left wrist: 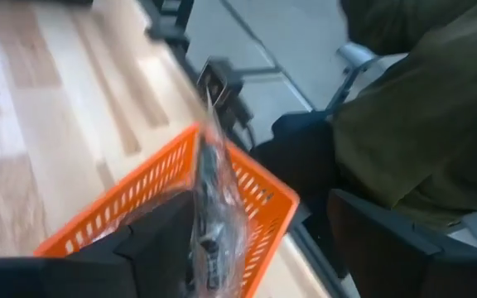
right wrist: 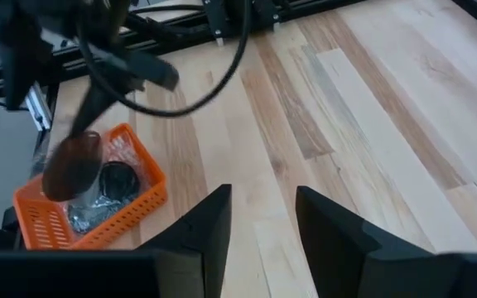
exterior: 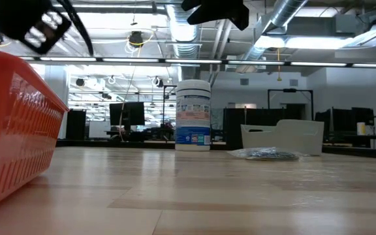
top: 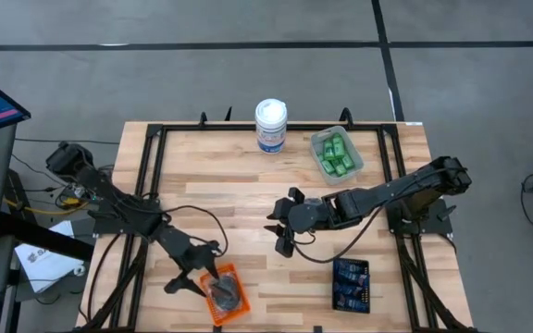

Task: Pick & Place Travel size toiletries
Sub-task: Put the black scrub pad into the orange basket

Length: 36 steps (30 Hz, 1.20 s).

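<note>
My left gripper (top: 202, 276) hangs open over the orange tray (top: 224, 296) at the table's near edge. A dark grey puck in clear wrap (left wrist: 212, 217) stands on edge between its fingers, above the tray (left wrist: 247, 194). The right wrist view shows this puck (right wrist: 71, 168) over the tray, with more wrapped pucks (right wrist: 110, 186) lying inside. My right gripper (top: 283, 236) is open above bare wood mid-table and touches nothing. Green bottles (top: 337, 155) lie in the clear tray, and blue tubes (top: 351, 283) in the black tray. Another wrapped piece (exterior: 266, 154) lies flat on the table. My left gripper has the wrapped puck's clear wrap (left wrist: 201, 236) beside the inner face of one finger (left wrist: 160, 244), while the other finger (left wrist: 387, 248) stands well apart from it. Whether the wrap touches that finger I cannot tell. The puck stands upright on edge over the tray's inside.
A tall white canister (top: 271, 124) stands at the far edge, left of the clear tray (top: 319, 139). The black tray (top: 363, 298) sits near the right near corner. A person in olive clothing (left wrist: 421, 108) sits just beyond the near edge by the orange tray.
</note>
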Motion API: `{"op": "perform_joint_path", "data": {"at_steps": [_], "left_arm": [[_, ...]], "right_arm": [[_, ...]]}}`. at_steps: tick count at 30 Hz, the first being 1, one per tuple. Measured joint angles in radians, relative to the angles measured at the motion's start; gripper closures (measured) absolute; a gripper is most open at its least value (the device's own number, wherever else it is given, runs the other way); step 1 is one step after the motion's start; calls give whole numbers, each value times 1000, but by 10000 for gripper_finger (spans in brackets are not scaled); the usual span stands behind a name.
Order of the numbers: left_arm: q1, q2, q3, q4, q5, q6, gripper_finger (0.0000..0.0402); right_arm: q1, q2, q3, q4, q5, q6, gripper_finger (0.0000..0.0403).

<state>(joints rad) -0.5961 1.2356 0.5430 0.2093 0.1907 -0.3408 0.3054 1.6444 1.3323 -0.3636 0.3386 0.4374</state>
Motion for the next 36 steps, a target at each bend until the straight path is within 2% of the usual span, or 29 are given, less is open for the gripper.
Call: {"op": "perform_joint_path", "data": {"at_steps": [6,10,16,20,23,25,29,33,36], "left_arm": [[-9,-138,0,-1,8,52,128],[-20,-192,0,-5,-25,105,128],[-20,-152,0,-7,-49,130,131],[-20,-93,0,-9,-171,187,146],[-20,-72,0,-9,-263,196,155],[-19,-73,0,-7,-279,202,157],[-20,-110,0,-7,-277,204,156],[-20,-162,0,-7,-272,203,150],[-20,-197,0,-8,-272,203,147]], "right_arm": [[1,0,0,2,0,6,275],[1,0,0,2,0,8,275],[1,0,0,2,0,8,275],[-3,0,1,-22,16,34,275],[-23,0,1,-158,128,202,275],[-45,0,1,-322,192,361,274],[-83,-2,-25,-601,209,586,251],[-111,0,-111,-705,204,741,204],[-149,-1,-198,-654,165,818,164]]}}
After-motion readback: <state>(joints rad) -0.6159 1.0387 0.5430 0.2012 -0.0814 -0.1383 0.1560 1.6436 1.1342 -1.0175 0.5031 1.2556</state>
